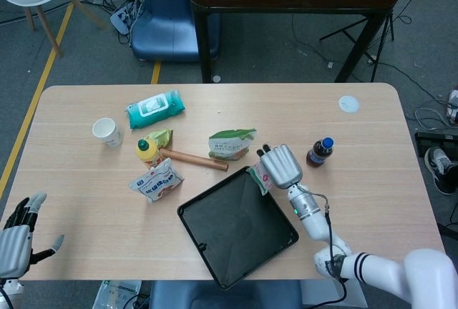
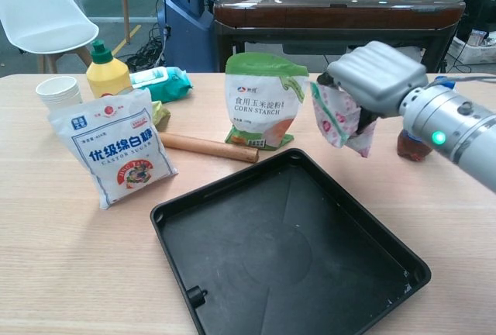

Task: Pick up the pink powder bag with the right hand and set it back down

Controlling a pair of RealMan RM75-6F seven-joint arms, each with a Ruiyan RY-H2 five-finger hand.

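Note:
My right hand (image 2: 377, 75) grips the pink powder bag (image 2: 338, 119) from above, and the bag hangs in the air, clear of the table. It hangs over the far right corner of the black tray (image 2: 287, 250), just right of the corn starch bag (image 2: 263, 101). In the head view the right hand (image 1: 280, 165) covers most of the pink bag (image 1: 260, 175), of which only the left edge shows. My left hand (image 1: 16, 234) stays off the table's near left corner with its fingers spread and nothing in them.
A castor sugar bag (image 2: 115, 148), a rolling pin (image 2: 209, 147), a yellow bottle (image 2: 107, 70), paper cups (image 2: 59, 91) and a teal wipes pack (image 2: 161, 82) fill the left half. A dark drink bottle (image 2: 419, 129) stands just behind my right wrist. A white lid (image 1: 348, 104) lies at the far right.

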